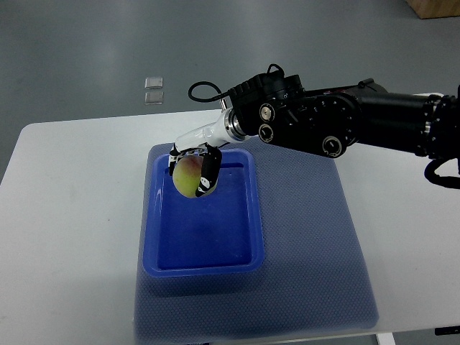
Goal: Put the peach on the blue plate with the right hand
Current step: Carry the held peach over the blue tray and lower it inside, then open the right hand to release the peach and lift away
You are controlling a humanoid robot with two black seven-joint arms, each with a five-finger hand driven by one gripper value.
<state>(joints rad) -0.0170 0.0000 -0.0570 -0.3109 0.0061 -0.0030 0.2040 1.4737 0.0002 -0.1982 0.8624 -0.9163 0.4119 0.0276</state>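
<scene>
A yellow-green peach with a pink blush (187, 177) is held in my right hand (192, 167), whose fingers curl around it from above. The black right arm reaches in from the right edge. Hand and peach are over the far end of the blue rectangular plate (204, 267), which lies on a blue-grey mat. I cannot tell whether the peach touches the plate's floor. The left arm does not show.
The blue-grey mat (309, 244) covers the middle of the white table (65, 215). Two small clear squares (153, 89) lie on the grey floor beyond the table. A brown box corner (435, 7) shows at the top right.
</scene>
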